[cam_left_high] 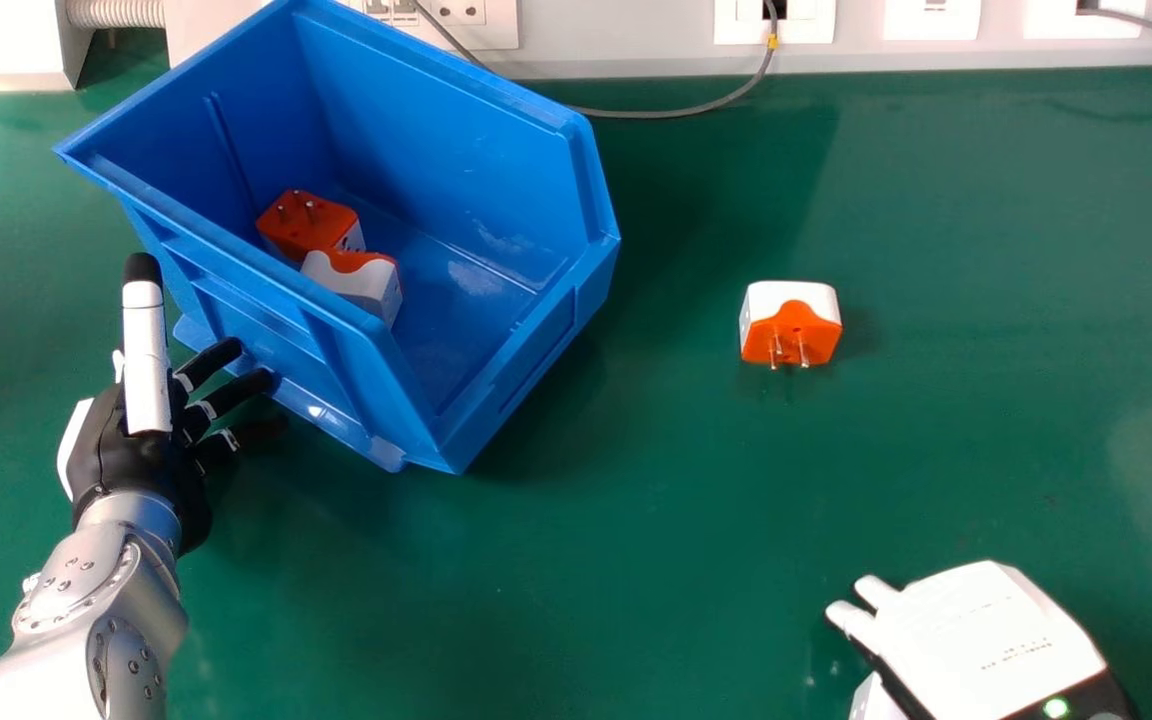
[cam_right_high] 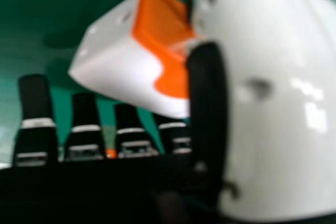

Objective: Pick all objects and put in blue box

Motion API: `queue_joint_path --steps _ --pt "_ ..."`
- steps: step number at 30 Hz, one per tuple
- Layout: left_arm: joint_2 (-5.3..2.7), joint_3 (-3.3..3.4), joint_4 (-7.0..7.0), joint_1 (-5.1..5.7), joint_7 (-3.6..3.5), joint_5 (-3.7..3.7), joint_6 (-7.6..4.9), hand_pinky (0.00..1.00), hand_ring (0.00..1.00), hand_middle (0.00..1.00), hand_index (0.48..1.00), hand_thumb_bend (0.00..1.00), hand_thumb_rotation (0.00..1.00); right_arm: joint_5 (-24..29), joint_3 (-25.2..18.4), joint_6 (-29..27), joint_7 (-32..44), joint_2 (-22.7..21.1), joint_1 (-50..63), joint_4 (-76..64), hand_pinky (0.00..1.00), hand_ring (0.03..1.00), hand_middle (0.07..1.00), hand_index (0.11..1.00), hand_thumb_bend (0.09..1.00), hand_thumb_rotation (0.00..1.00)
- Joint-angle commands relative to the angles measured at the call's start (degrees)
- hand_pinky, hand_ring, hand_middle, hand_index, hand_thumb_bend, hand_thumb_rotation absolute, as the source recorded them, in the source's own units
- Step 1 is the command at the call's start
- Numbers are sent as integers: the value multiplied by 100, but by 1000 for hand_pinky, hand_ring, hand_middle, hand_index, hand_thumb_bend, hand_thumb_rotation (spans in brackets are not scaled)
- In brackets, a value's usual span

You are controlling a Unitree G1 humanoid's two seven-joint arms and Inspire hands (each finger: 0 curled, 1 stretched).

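Right hand (cam_left_high: 981, 640) looks open, a plug (cam_right_high: 123, 61) by its thumb; left hand (cam_left_high: 126, 450), open too, beside the box (cam_left_high: 456, 110).

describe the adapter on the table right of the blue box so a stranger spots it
Find the blue box on the green table. To its right, beyond the robot's right hand, sits a white-and-orange plug adapter. Its pins point toward the robot, and it stands alone, unlike the two boxed adapters and the one by that hand.

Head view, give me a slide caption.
Two adapters in the blue box; a third on the green table.
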Motion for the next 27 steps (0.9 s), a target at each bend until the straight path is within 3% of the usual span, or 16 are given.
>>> queue_joint_path --steps 1,3,6,7,9,11,19,21,27 --pt "-25 -15 11 11 9 10 113 648 733 834 884 861 936 260 -32 -62 -286 -10 -38 377 612 802 877 831 756 9" --pt "-19 -15 45 10 -6 16 83 649 734 836 885 861 936 583 -53 -128 -641 0 -118 655 553 722 811 777 733 6" --pt "-5 -14 115 -2 -25 28 39 649 734 836 885 861 936 971 -63 -162 -937 19 -189 888 553 722 811 777 733 6" --pt "3 -11 133 -7 -28 31 32 649 734 837 885 861 936 1092 -70 -185 -1035 22 -190 935 515 675 771 720 688 28" --pt "2 -10 83 6 -18 25 61 649 734 837 885 861 936 1242 -70 -186 -1174 38 -158 958 515 675 771 720 688 28" --pt "-3 -10 40 19 -14 17 80 649 735 837 885 862 936 1303 -52 -172 -1239 32 -138 959 475 617 716 684 653 22" --pt "8 -3 94 -5 -38 13 60 650 736 838 884 862 936 1397 47 -20 -1113 -22 -211 988 416 509 618 607 584 11" --pt "24 4 177 -29 -60 23 18 651 736 838 884 862 935 1455 55 -17 -1098 -49 -207 974 407 487 598 590 570 9" --pt "6 1 147 -21 -41 23 12 652 737 839 884 862 935 1483 95 64 -1092 -81 -222 987 396 456 570 564 549 5"
